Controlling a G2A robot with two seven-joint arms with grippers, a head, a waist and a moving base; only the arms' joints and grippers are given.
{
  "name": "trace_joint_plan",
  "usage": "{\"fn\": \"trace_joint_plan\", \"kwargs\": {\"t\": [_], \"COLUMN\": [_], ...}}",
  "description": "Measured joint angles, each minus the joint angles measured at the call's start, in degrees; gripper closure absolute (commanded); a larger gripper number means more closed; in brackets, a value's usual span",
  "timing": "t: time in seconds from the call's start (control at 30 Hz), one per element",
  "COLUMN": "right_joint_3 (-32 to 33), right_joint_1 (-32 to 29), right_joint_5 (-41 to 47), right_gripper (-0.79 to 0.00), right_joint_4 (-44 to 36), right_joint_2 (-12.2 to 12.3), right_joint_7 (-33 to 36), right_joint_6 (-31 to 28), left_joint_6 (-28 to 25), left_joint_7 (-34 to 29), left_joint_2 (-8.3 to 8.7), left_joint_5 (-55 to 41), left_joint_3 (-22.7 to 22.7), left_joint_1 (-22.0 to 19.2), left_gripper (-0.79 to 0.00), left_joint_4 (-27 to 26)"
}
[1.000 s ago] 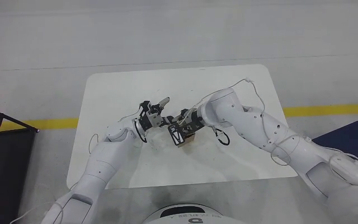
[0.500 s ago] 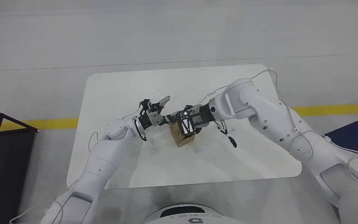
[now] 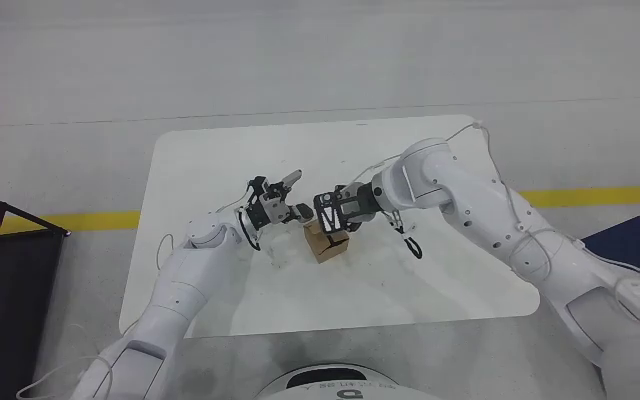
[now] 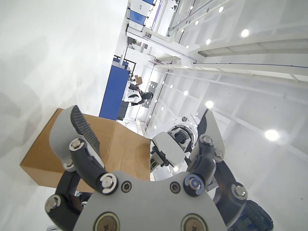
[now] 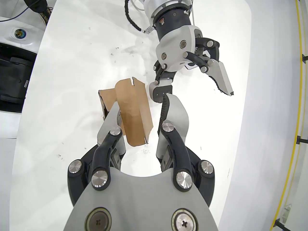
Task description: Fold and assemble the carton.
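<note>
A small brown carton (image 3: 328,243) stands on the white table (image 3: 200,170) near its middle, partly folded, with a flap sticking up. In the right wrist view the carton (image 5: 133,106) sits between the spread fingers of my right gripper (image 5: 142,102), one finger against its side. My right gripper (image 3: 323,214) hovers just above it, open. My left gripper (image 3: 296,197) is right beside the carton's far-left side, open wide. In the left wrist view the carton (image 4: 120,145) lies behind one finger of my left gripper (image 4: 142,110). The right wrist view shows my left gripper (image 5: 192,88) close beyond the carton.
A black cable loop (image 3: 410,245) hangs off the right arm over the table. The tabletop around the carton is bare white, with free room toward its front and back edges. A dark stand (image 3: 20,270) is on the floor to the left.
The right arm swung its elbow outward and its gripper rose from low against the carton to just above it. The left gripper and the carton have hardly moved.
</note>
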Motion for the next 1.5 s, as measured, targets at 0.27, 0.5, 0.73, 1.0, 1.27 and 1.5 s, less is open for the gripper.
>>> {"fn": "trace_joint_plan", "kwargs": {"t": [0.27,0.5,0.73,1.0,1.27,1.5], "right_joint_3": [-1.4,-2.7,-2.2,-1.9,-2.6,-2.9], "right_joint_1": [1.0,1.7,1.4,3.6,3.5,3.5], "right_joint_5": [0.9,2.1,10.7,26.9,23.6,22.2], "right_gripper": [-0.231,-0.289,-0.345,-0.249,-0.292,-0.311], "right_joint_4": [2.0,3.4,4.5,5.9,5.8,6.6], "right_joint_2": [-1.2,-2.1,-2.0,-1.4,-1.8,-2.2], "right_joint_7": [2.1,4.6,4.0,9.9,11.8,11.9], "right_joint_6": [0.5,0.5,-1.8,0.0,2.9,2.9], "left_joint_6": [-0.3,-0.8,-1.2,-1.4,-1.4,-1.3], "left_joint_7": [-0.2,-0.2,-0.3,-0.5,-0.5,-0.4], "left_joint_2": [-0.12,-0.24,-0.28,-0.27,-0.22,-0.16], "left_joint_5": [-0.2,-0.5,-0.5,-0.4,-0.3,-0.2], "left_joint_3": [0.1,0.2,0.2,0.0,-0.2,-0.5], "left_joint_1": [-0.1,0.2,0.3,0.4,0.7,0.9], "left_gripper": [-0.785,-0.785,-0.785,-0.785,-0.785,-0.785], "left_joint_4": [0.1,0.4,0.6,0.7,0.6,0.5]}}
